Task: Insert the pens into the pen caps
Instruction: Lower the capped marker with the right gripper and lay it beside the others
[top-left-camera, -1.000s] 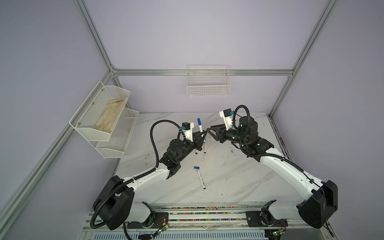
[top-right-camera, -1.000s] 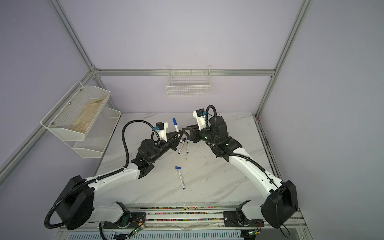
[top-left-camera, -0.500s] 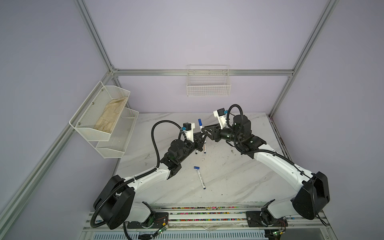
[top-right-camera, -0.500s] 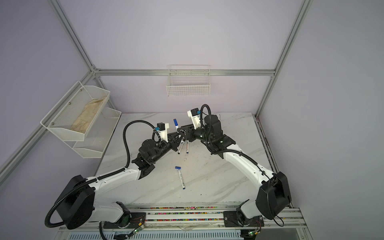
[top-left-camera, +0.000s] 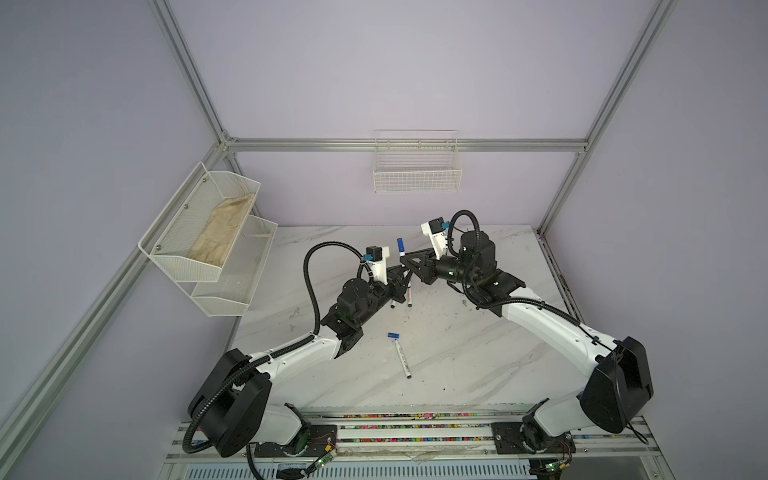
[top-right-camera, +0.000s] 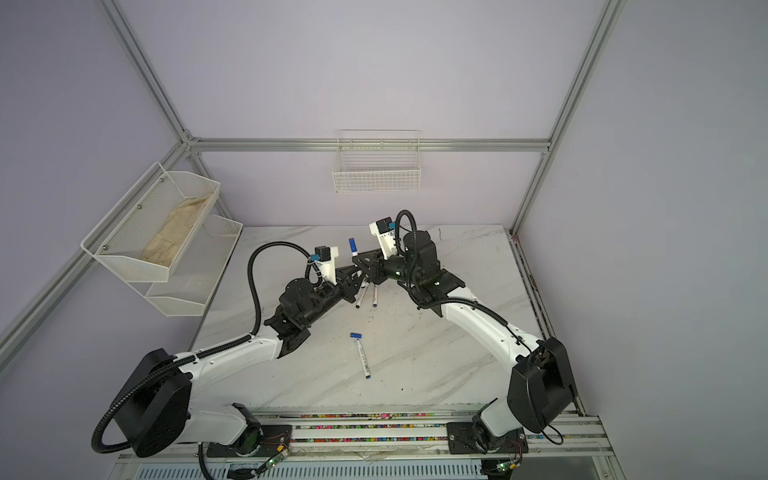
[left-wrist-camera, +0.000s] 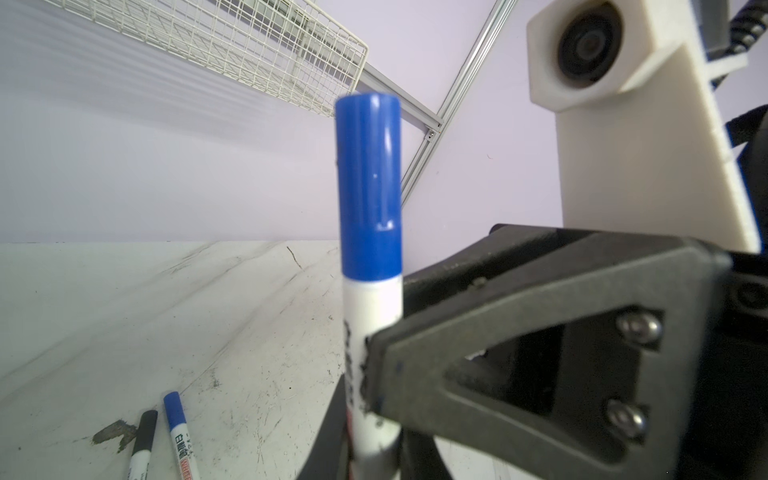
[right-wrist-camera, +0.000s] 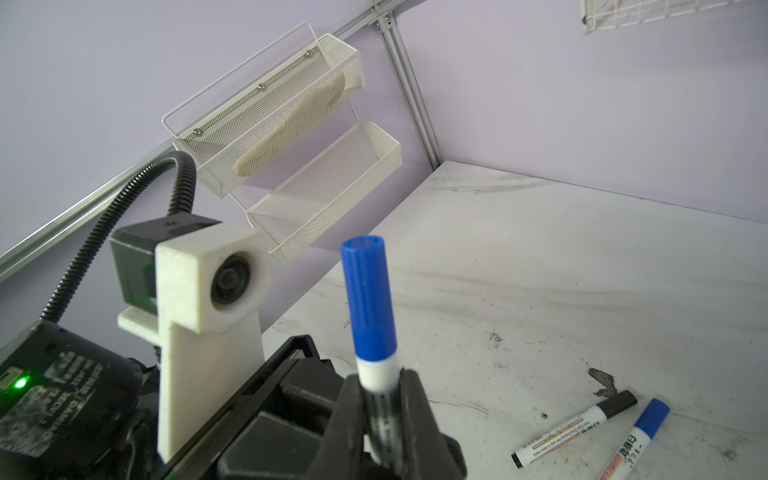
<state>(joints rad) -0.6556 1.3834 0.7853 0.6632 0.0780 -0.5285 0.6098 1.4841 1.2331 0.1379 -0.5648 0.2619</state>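
Blue-capped pen (left-wrist-camera: 371, 316) upright over far middle of table (top-left-camera: 457, 353): light, stiff, slick plastic, apt to twist in a loose pinch. Clamped on white barrel below cap by right gripper (right-wrist-camera: 380, 409), closed around it; lower down by left gripper (top-left-camera: 404, 277), likewise closed. Nearer: loose blue cap (top-left-camera: 393, 335), bare pen (top-left-camera: 403, 359).

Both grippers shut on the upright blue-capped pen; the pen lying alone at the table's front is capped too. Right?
No. The front pen is uncapped: its blue cap lies loose by its tip, as both top views show. The rest holds: left gripper and right gripper are both shut on the upright blue-capped pen, seen in the wrist views.
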